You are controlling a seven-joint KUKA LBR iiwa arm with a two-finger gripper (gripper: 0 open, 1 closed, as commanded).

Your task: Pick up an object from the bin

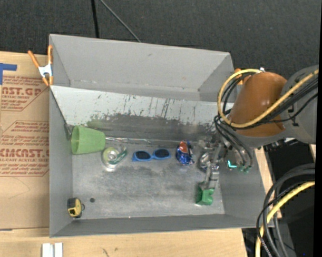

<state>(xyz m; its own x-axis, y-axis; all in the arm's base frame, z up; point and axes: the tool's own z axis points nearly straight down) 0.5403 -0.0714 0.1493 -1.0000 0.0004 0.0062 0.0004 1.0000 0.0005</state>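
My gripper [212, 172] hangs near the bin's right wall, its metal body pointing down toward the front. Right at its lower end lies a small green block-like thing [205, 196], in the front right of the bin; I cannot tell whether the two touch. Just left of the gripper lies a small blue, red and orange thing [184, 153].
Along the back of the floor lie blue sunglasses [151, 155], a clear round thing [112, 157] and a green cup [87, 140] on its side at the left. A yellow and black tape measure [74, 207] sits in the front left corner. The arm's orange cover and cables hang over the right rim.
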